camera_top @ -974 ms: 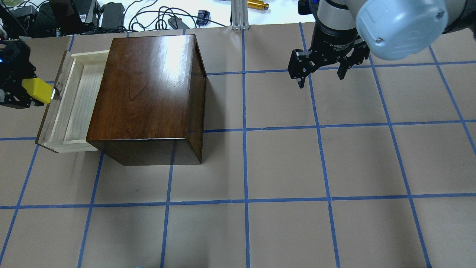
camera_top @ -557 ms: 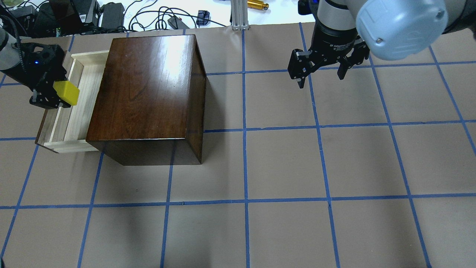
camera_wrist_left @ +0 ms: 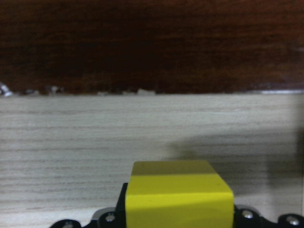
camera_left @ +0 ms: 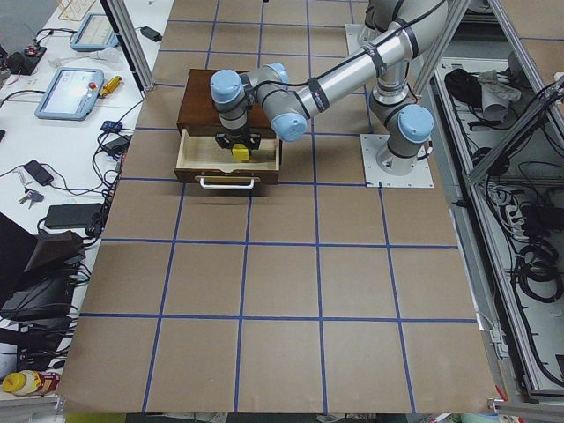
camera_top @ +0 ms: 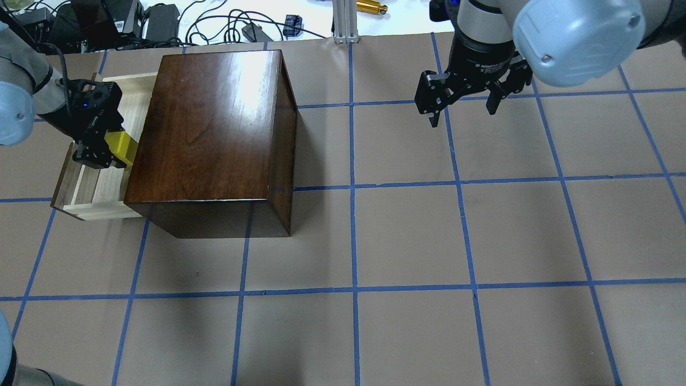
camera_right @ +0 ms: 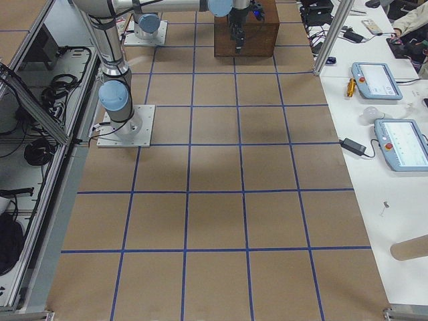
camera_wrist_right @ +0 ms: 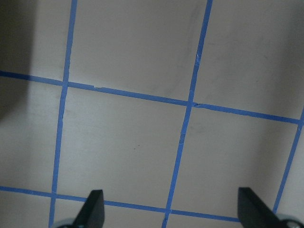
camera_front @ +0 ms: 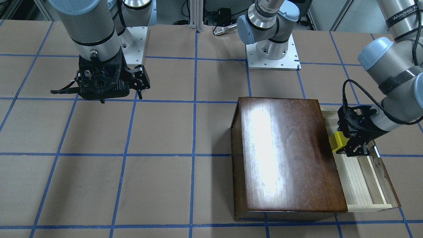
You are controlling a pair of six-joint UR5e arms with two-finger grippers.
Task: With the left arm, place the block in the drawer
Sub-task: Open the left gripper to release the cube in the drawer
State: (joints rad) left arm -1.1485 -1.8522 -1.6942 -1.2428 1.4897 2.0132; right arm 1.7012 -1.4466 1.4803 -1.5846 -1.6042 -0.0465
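The yellow block (camera_top: pixel 122 147) is held in my left gripper (camera_top: pixel 110 150), which is shut on it over the open drawer (camera_top: pixel 91 187), close to the dark-brown wooden box (camera_top: pixel 214 134). In the front-facing view the block (camera_front: pixel 337 140) sits at the gripper (camera_front: pixel 347 145) above the pale-wood tray (camera_front: pixel 363 185). The left wrist view shows the block (camera_wrist_left: pixel 178 194) above the drawer floor (camera_wrist_left: pixel 95 142). My right gripper (camera_top: pixel 463 110) is open and empty, high over the table at the far right; its fingertips (camera_wrist_right: pixel 92 209) show in the right wrist view.
The box stands at the table's left rear. Cables and power bricks (camera_top: pixel 161 21) lie beyond the table's far edge. Brown paper with blue tape grid (camera_top: pixel 353 241) covers the table. The right arm's elbow cap (camera_top: pixel 579 37) hangs over the far right.
My left gripper has moved down and a little right with the yellow block, to over the drawer's inside next to the box. The right arm has not moved.
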